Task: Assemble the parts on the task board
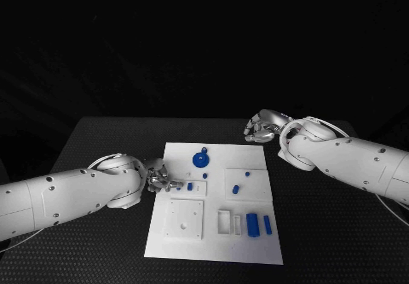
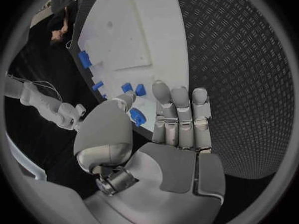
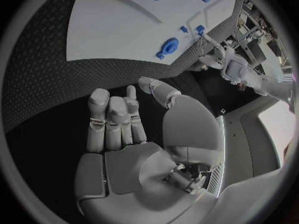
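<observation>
Most of the job looks undone to me: several blue parts (image 1: 252, 224) lie loose on the task board (image 1: 256, 155). My left robot hand (image 1: 159, 178) sits at the board's edge with fingers apart and nothing held, two small parts just past its fingertips. My right robot hand (image 1: 263, 127) rests over the bench (image 1: 102, 136), fingers loosely spread (empty too), well clear of the round blue part (image 1: 201, 158).

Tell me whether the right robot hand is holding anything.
It holds nothing. The right robot hand shows a bare palm with fingers partly curled, hovering over the black table beside the task board.
</observation>
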